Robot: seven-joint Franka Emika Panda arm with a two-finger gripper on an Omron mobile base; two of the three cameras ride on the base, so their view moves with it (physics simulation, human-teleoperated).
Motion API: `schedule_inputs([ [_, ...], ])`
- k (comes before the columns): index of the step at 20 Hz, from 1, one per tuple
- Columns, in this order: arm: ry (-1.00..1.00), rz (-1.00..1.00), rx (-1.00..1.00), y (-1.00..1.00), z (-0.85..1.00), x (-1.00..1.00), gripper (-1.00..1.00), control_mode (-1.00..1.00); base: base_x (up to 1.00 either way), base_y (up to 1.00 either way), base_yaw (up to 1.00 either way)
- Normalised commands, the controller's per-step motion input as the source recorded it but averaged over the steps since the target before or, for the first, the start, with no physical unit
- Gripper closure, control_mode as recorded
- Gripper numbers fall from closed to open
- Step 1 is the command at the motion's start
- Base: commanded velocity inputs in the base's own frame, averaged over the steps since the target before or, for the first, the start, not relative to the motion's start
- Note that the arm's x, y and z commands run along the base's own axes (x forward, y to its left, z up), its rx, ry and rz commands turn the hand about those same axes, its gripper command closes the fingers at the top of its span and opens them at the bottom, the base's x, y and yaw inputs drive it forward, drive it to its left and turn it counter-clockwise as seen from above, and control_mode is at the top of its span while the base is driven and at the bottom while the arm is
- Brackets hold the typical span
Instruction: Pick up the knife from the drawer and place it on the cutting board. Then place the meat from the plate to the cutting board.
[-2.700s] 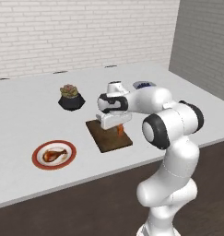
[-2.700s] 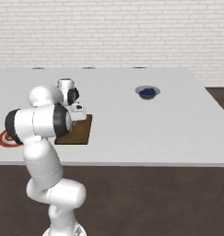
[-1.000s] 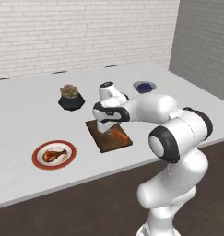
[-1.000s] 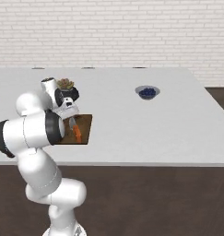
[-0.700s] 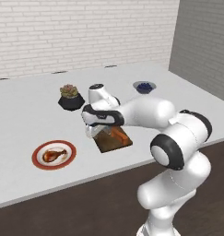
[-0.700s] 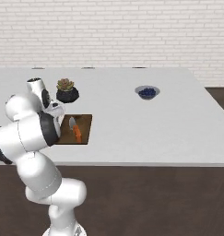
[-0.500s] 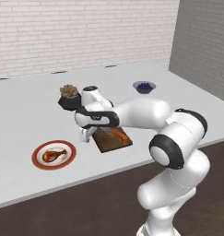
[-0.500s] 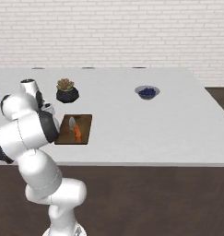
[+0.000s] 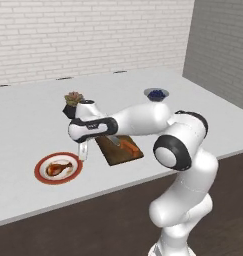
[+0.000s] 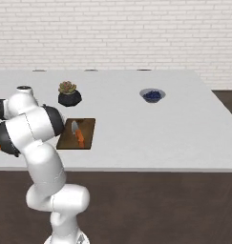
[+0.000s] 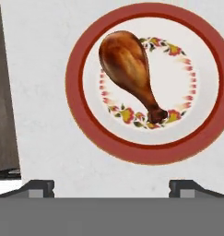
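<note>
The drumstick (image 11: 130,73) lies on the red-rimmed plate (image 11: 81,55) on the white bench (image 9: 23,115) — untouched. The knife (image 10: 79,137) already rests on the cutting board (image 10: 87,128), so fetching the meat looks to be in hand. The gripper (image 9: 83,152) hovers beside the plate, spread wide and empty — next it should centre over the drumstick and descend.
</note>
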Motion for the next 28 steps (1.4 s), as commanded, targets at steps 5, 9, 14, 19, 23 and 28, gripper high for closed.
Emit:
schedule_inputs([
  [5,-0.03,0.09,-0.01,0.46,-0.42,0.08,-1.00,-1.00,0.00,0.00,0.00],
  [9,-0.02,0.00,0.00,0.37,-0.18,0.22,-1.00,-1.00,0.00,0.00,0.00],
  [14,0.00,0.00,0.00,0.38,-0.25,0.33,-1.00,-1.00,0.00,0.00,0.00],
  [19,0.00,0.00,-0.01,0.38,-0.31,0.13,-1.00,-1.00,0.00,0.00,0.00],
  [23,0.00,0.00,-0.03,0.32,-0.34,0.11,-1.00,-1.00,0.00,0.00,0.00],
  [28,0.00,0.02,-0.02,0.18,-0.37,0.02,-1.00,-1.00,0.00,0.00,0.00],
])
